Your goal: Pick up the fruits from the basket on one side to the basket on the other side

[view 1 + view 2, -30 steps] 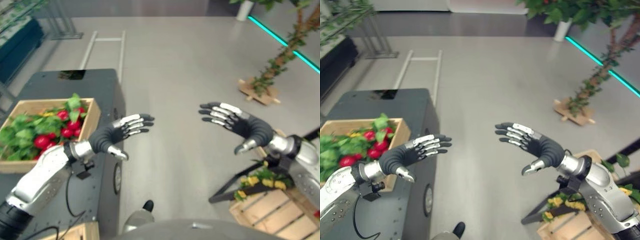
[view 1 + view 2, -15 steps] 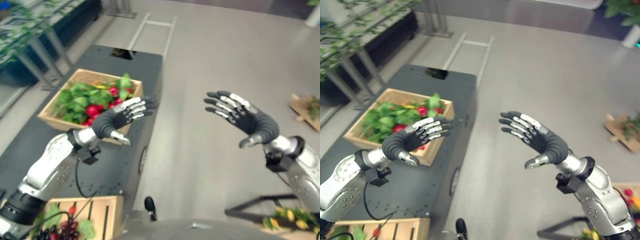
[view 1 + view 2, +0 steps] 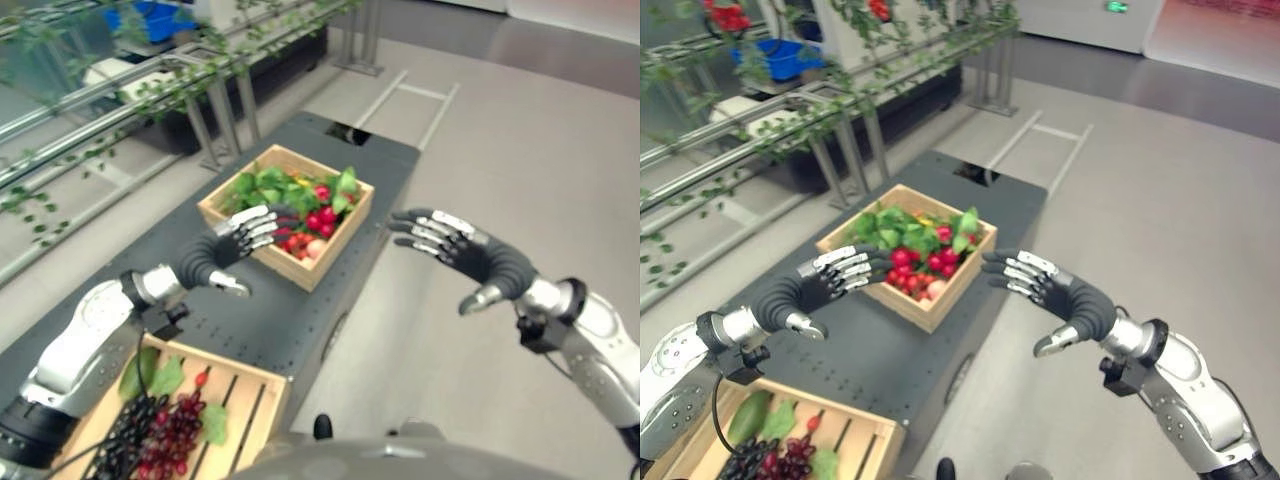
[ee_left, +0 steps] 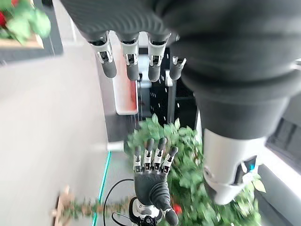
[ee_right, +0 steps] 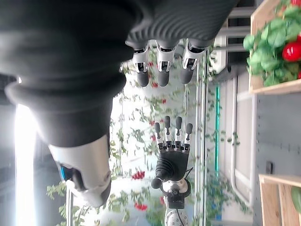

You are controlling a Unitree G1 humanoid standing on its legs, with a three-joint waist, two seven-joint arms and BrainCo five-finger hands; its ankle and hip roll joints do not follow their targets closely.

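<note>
A wooden crate (image 3: pixel 252 247) full of red fruits (image 3: pixel 908 265) and green leaves rests on the dark grey table (image 3: pixel 260 325). A second wooden crate (image 3: pixel 245 385) at the near edge holds dark and red grapes (image 3: pixel 160 440) with a few leaves. My left hand (image 3: pixel 215 255) hovers open, fingers straight, just left of the far crate's front corner. My right hand (image 3: pixel 470 262) hangs open in the air to the right of that crate, beyond the table's edge. Both palms face each other and hold nothing.
A metal rack with trailing green vines (image 3: pixel 150 95) runs along the far left side of the table. Grey floor (image 3: pixel 520 150) spreads out to the right, with a pale ladder-like frame (image 3: pixel 1040 140) lying on it behind the table.
The camera has swung left, bringing the table, both crates and the vine rack into fuller view. Both hands keep the same open pose, now nearer the far crate.
</note>
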